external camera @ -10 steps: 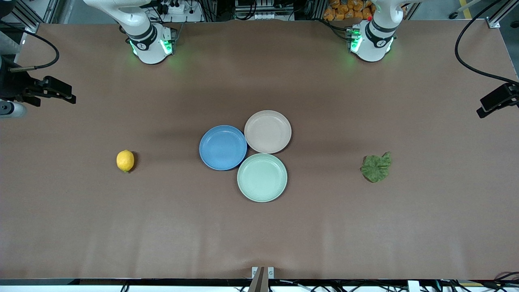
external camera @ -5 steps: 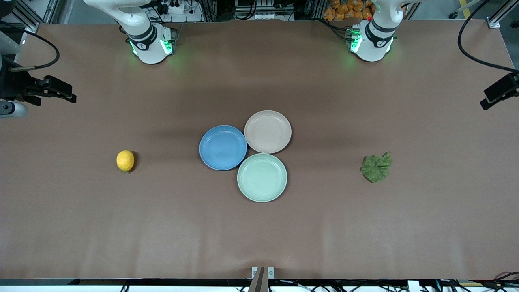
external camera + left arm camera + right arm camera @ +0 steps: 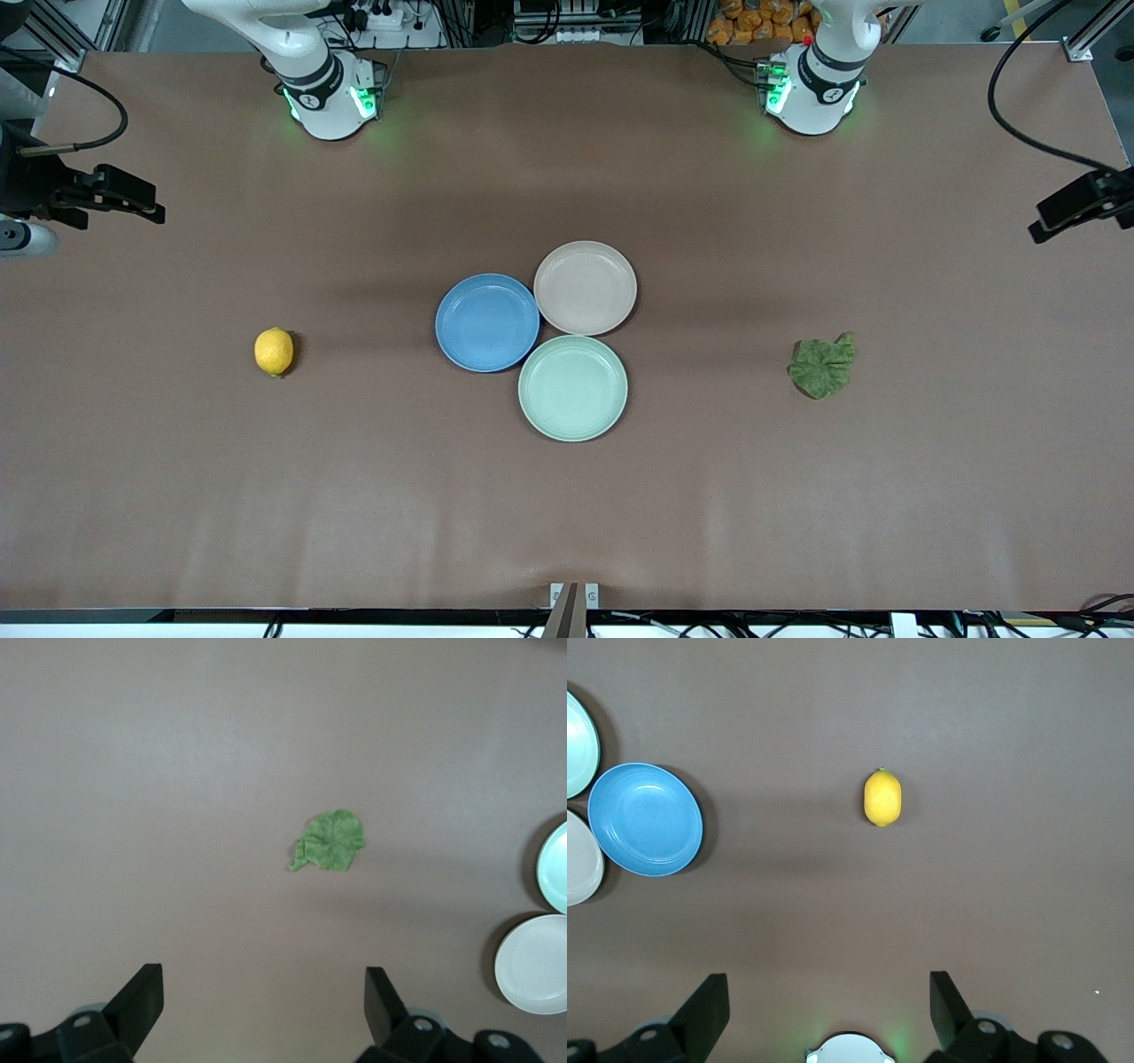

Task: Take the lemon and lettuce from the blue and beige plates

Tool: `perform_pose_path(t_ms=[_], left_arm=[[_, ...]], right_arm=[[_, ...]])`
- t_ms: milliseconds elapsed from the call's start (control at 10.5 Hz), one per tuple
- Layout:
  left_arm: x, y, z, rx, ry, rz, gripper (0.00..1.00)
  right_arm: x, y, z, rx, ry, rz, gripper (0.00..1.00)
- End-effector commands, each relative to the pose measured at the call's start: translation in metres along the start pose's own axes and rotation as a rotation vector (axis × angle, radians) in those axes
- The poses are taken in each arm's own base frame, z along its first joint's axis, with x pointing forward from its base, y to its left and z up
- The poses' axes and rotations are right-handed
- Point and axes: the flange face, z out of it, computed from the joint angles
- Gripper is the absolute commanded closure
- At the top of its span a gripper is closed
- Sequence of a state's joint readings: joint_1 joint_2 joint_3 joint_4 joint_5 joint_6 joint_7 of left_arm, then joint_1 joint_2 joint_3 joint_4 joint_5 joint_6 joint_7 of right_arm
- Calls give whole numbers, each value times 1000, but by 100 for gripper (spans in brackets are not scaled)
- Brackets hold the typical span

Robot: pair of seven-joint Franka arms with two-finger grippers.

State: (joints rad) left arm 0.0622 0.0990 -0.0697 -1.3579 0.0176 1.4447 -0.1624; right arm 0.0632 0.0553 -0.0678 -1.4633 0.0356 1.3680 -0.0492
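You have both arms up and out at the ends of the table, and neither is carrying anything: the left gripper [image 3: 261,1010] hangs with its fingers spread wide over bare table at the left arm's end, and the right gripper [image 3: 828,1010] hangs equally released over the right arm's end. The lemon [image 3: 274,351] lies on the bare table toward the right arm's end, well apart from the plates, and the lettuce [image 3: 823,366] lies flat on the table toward the left arm's end, equally far from them. The blue plate [image 3: 487,322] and the beige plate [image 3: 585,288] sit empty in the middle, rims touching, with a mint-green plate [image 3: 572,387] tucked against both, nearer the front camera. So the task wording does not match what you see: nothing rests on either plate to be picked from it. The layout does suit a two-arm split, I judge, since each item lies on the side of the arm closest to it (lemon for the right, lettuce for the left), and each wrist camera has its item nearly centred ahead of the open fingers. The front view gives you the whole arrangement but shows only dark slivers of the hands at its edges; the wrist views make the wide finger gap plain. The left wrist view shows the leaf's crumpled, ragged outline but no blue plate; the right wrist view shows the lemon's pointed tip and the blue plate, but only a sliver of the beige plate.
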Motion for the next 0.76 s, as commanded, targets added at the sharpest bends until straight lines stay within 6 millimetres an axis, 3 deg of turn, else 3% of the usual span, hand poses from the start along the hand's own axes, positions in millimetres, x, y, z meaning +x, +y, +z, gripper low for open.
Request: perform_pose_path(t_ms=[0,669], left_arm=[[-1,2,8,-28,-31,-8,0],[-2,7,7,-28,-30,7,0]], right_arm=[[-5,4,-2,11,0,-1,0],[-1,13,-1,12,16,17,0]])
